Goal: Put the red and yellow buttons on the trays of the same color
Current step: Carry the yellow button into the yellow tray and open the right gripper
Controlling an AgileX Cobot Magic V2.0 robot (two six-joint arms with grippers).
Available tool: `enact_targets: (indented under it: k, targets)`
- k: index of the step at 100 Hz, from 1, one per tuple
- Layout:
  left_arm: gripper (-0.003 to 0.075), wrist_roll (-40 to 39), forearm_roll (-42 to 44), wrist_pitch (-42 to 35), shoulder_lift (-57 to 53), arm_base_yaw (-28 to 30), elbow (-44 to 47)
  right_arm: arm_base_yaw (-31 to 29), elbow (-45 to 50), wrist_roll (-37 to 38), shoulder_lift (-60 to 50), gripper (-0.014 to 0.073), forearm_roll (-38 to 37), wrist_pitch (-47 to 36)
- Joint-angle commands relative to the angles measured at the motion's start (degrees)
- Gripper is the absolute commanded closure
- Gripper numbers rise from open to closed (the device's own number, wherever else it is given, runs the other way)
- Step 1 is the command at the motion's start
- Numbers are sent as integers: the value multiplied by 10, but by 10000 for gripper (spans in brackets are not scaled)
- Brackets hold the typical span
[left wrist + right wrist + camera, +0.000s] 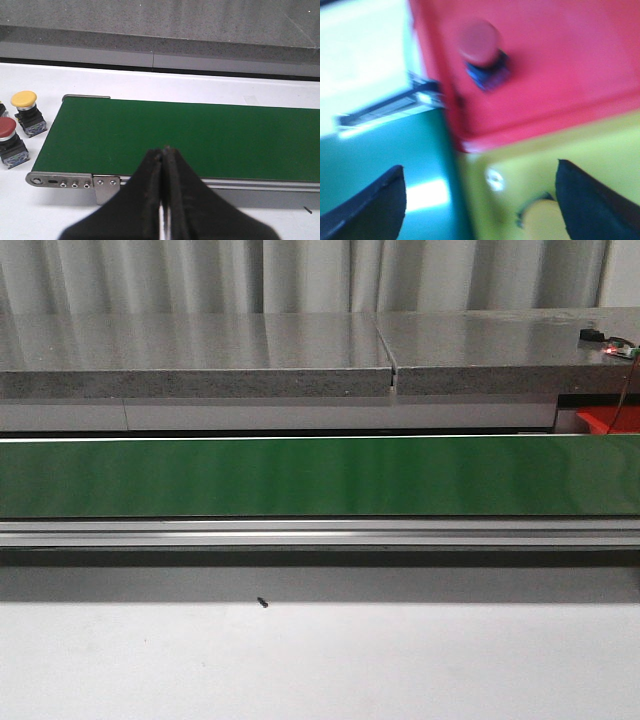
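left gripper pressed closed, empty, over green conveyor belt | beside belt's end: 1 yellow button, 1 red button, likely rigid, light, slick caps, so grasp the square bases | right gripper spread wide, empty | red tray: 1 red button; yellow tray: 1 yellow button

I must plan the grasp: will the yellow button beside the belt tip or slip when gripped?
The yellow button looks top-heavy, with a wide domed cap on a narrower dark base, so a push may tip it. The smooth cap probably slips; the blocky base seems safer.
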Motion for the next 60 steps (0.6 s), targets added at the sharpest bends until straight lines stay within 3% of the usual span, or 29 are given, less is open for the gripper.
enact_targets:
  k: [1, 37, 48, 60]
  targets:
    - [741, 0, -7, -43, 3, 1, -18, 36, -14, -19, -68, -13, 8, -31]
    - [741, 0, -7, -43, 3, 1, -18, 190, 27, -41, -215, -2, -3, -8]
    - [741, 0, -7, -43, 3, 1, -18, 205, 70, -43, -257, 116, -3, -7]
    - [741, 0, -7, -43, 3, 1, -18, 208, 116, -43, -299, 376, -3, -4]
